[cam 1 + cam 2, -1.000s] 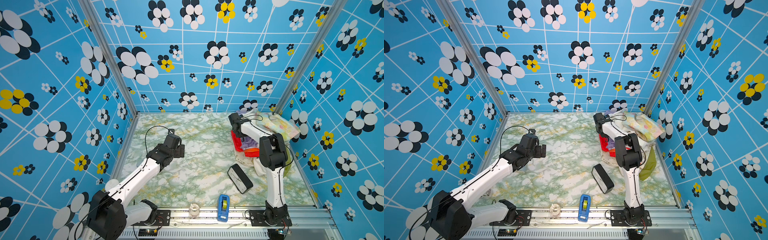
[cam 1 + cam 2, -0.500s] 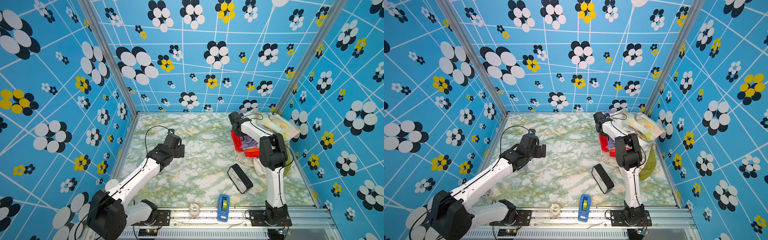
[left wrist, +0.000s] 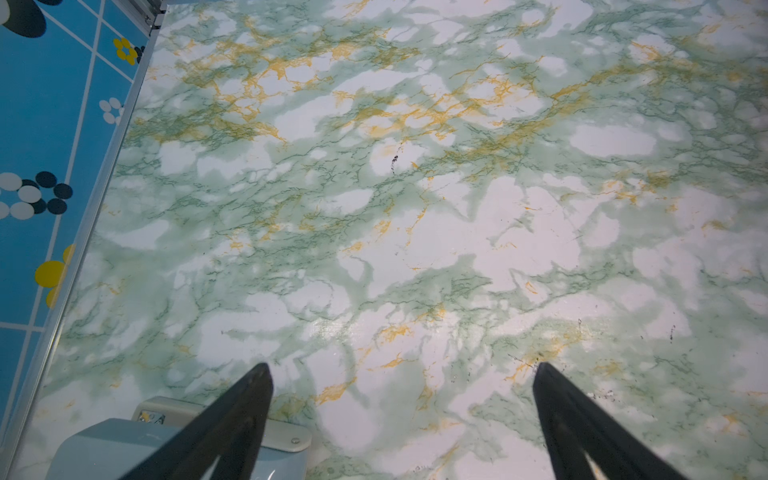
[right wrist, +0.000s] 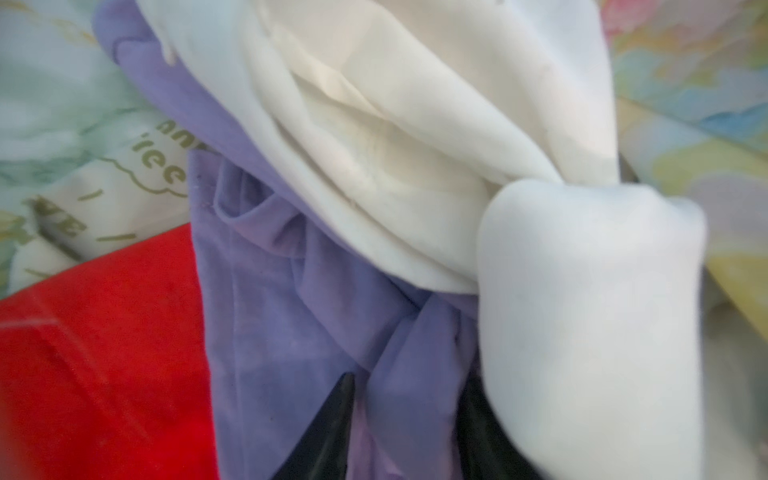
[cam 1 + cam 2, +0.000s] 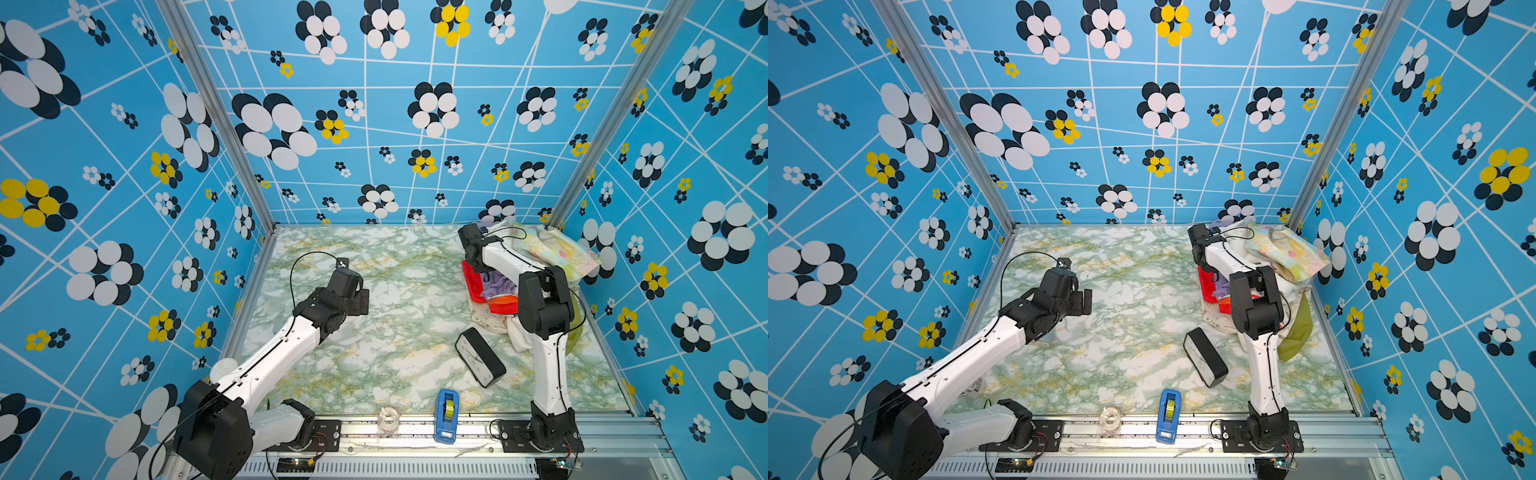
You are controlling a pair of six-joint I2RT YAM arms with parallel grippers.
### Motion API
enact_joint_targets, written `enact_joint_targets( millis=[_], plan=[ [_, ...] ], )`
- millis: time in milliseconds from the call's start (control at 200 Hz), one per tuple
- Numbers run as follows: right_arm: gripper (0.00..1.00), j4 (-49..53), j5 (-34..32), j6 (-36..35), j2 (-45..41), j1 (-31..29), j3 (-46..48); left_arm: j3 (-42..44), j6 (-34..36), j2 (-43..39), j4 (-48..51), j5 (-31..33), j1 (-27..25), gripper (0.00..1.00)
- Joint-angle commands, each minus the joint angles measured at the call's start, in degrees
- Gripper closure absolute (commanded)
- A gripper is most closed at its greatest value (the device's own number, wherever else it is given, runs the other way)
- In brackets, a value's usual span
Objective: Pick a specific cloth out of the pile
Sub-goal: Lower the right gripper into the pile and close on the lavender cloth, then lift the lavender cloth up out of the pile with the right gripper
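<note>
Crowding the far right corner of the marbled counter [image 5: 395,332], the pile [image 5: 552,249] hides much of the cloth [image 4: 291,311], a lavender strip wedged between a red cloth [image 4: 104,353] and a white cloth [image 4: 415,145] that drapes over it. The right jaws are closing on a bunched fold of the lavender, while the left jaws hang spread and empty over bare counter nearer the left edge. A clean extraction likely calls for a slow pull up and toward the counter's middle, so the white fabric slides off rather than riding along.
</note>
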State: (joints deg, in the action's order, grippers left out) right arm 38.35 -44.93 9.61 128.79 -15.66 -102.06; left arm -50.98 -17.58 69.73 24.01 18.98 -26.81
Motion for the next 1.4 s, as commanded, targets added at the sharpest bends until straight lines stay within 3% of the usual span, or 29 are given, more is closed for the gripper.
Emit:
enact_joint_targets(
  millis=[0, 185, 430, 675, 1394],
  plan=[
    [0.63, 1.3, -1.0, 0.1, 1.5, 0.5, -1.5, -1.4, -0.8, -0.1, 0.9, 1.3, -0.4, 0.01],
    [1.00, 1.6, -1.0, 0.0, 0.9, 0.6, -1.6, -1.6, -0.8, -0.2, 1.0, 1.5, -0.3, 0.01],
    [1.00, 1.3, -2.0, -0.8, -3.7, 0.6, 0.0, -1.5, -0.8, -1.3, 1.2, 1.2, -0.4, 0.01],
    [1.00, -0.9, -3.9, -2.9, -14.2, 0.7, 3.0, -0.7, -1.1, -4.4, 1.6, 1.5, -0.4, 0.01],
    [1.00, -1.9, -4.3, -11.4, -29.4, 0.6, -0.1, 0.7, -1.8, -12.5, 5.0, 4.7, -0.4, 0.00]
  ],
)
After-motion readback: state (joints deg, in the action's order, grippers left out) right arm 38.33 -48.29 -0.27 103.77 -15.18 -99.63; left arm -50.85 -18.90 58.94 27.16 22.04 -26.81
